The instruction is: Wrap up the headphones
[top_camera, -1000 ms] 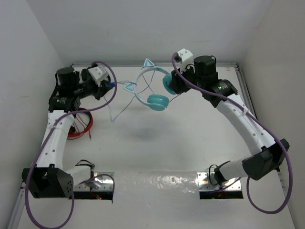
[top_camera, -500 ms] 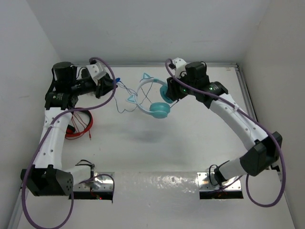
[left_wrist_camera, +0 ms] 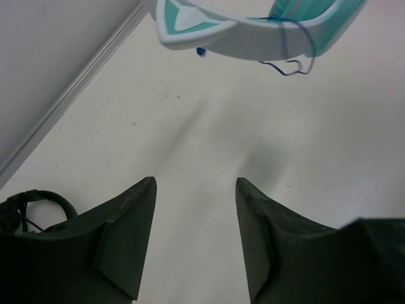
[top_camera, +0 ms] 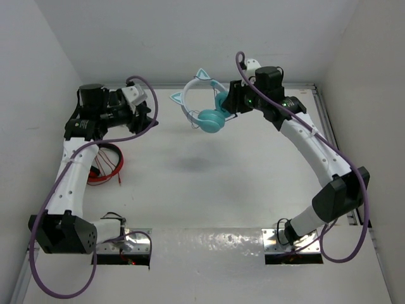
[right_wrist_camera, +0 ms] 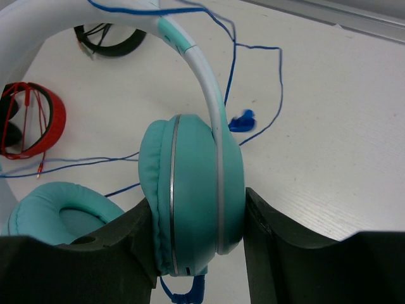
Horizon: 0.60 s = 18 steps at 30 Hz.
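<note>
The teal headphones [top_camera: 204, 113] hang in the air over the back of the table. My right gripper [top_camera: 223, 109] is shut on one turquoise earcup [right_wrist_camera: 193, 196], with the other earcup [right_wrist_camera: 57, 212] at the lower left of the right wrist view. The pale headband [right_wrist_camera: 209, 82] arches up from the held cup, and the thin blue cable [right_wrist_camera: 275, 95] loops over it and hangs loose, ending in the blue plug [right_wrist_camera: 242, 120]. My left gripper [top_camera: 147, 118] is open and empty, left of the headphones. In the left wrist view its jaws [left_wrist_camera: 195, 185] are wide apart below the cat ear [left_wrist_camera: 183, 18].
Red headphones [top_camera: 106, 166] lie on the table beside the left arm and also show in the right wrist view [right_wrist_camera: 35, 120]. Black headphones [right_wrist_camera: 107, 39] lie near the back left and also show in the left wrist view [left_wrist_camera: 35, 204]. The back wall is close behind both grippers.
My left gripper has let go of the cable and plug and moved slightly. My right gripper has carried the headphones slightly toward the back wall, and the cable now hangs slack.
</note>
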Each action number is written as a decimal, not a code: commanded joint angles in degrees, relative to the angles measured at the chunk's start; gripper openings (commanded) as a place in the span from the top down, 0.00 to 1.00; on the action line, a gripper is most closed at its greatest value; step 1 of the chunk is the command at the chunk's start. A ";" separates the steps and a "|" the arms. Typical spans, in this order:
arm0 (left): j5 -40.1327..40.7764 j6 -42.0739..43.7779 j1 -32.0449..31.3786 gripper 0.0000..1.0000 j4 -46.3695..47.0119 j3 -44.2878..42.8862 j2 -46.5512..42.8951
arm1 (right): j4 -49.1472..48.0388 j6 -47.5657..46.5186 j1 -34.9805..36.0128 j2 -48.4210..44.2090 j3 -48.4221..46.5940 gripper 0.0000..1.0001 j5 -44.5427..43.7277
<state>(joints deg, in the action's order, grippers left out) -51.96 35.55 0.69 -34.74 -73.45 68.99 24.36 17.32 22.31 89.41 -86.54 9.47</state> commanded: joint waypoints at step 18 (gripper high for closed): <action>1.77 -14.17 -16.24 0.38 7.22 3.66 2.64 | -4.41 3.78 6.61 -1.34 -6.53 1.00 -10.79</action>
<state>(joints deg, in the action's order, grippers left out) -52.01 25.34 -15.05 -30.68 -71.53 71.66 25.45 19.73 27.68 88.77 -89.58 1.37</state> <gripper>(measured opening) 0.608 0.460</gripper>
